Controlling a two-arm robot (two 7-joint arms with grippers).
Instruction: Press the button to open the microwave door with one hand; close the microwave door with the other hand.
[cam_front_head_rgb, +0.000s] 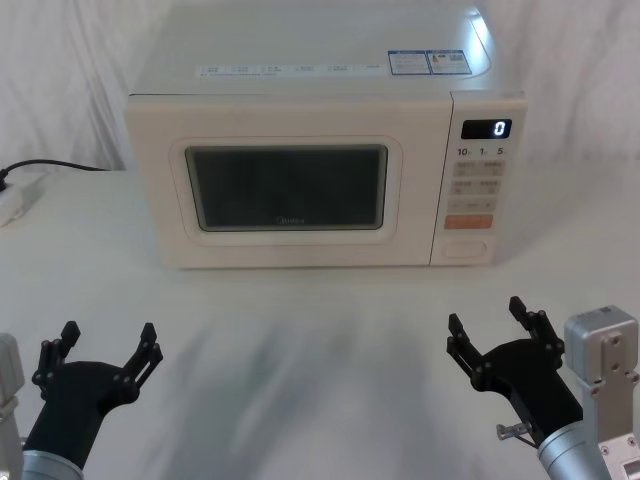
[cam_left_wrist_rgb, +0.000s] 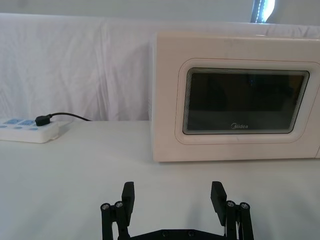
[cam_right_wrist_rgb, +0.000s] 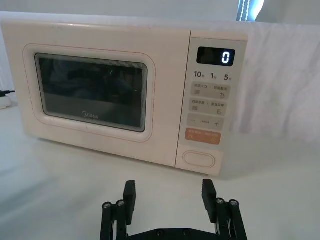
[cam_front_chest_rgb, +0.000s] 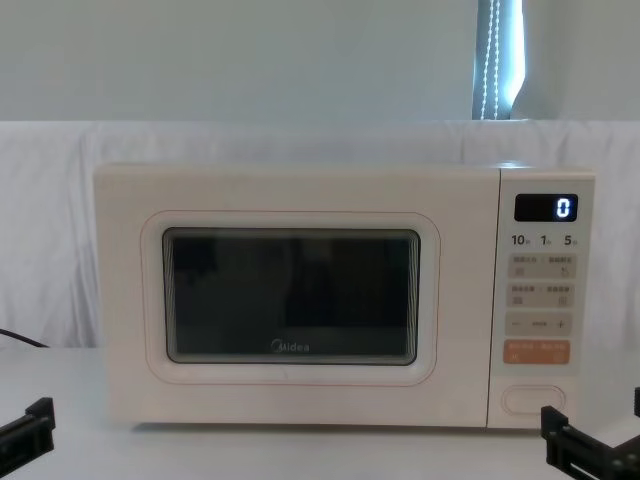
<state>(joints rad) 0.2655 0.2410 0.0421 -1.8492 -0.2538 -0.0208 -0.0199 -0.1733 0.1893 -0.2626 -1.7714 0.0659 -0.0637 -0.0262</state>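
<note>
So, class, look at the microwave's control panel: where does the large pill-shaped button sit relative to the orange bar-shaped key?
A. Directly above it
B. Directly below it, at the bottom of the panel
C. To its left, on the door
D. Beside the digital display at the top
B: in the right wrist view the button lies just under the orange key, lowest on the control panel.

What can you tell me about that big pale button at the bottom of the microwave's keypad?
The button is a wide cream pill with a thin outlined rim, smooth like plastic. It sits lowest on the control panel, just under the orange key, right of the closed microwave door. Nothing touches it; the right gripper hovers open in front of it, above the table.
</note>
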